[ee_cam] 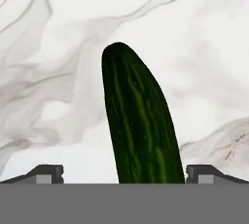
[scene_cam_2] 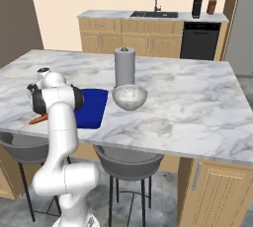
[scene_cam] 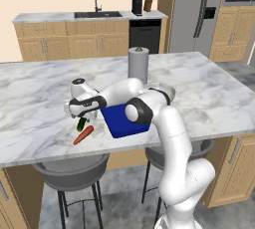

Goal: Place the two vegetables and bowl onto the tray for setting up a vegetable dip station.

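The white arm's two-finger gripper [ee_cam: 124, 172] hangs low over the white-and-grey marbled island counter [scene_cam: 40, 98], its jaws spread wide with the small dark green elongated cucumber [ee_cam: 138, 121] lying between the two dark tips (neither tip appears to touch it). In the left base view the cucumber [scene_cam: 81, 123] lies on the counter just under the hand, and the small orange tapered carrot [scene_cam: 83, 134] lies just beside it, nearer the counter's front edge. The shallow deep blue rectangular tray [scene_cam: 119, 123] sits near the vegetables on their right, partly behind the arm's elbow. From the right base view the round whitish-grey marbled bowl [scene_cam_2: 130, 96] stands on the counter just beside the tray [scene_cam_2: 94, 106], with the tall grey paper towel roll [scene_cam_2: 124, 66] upright right behind it.
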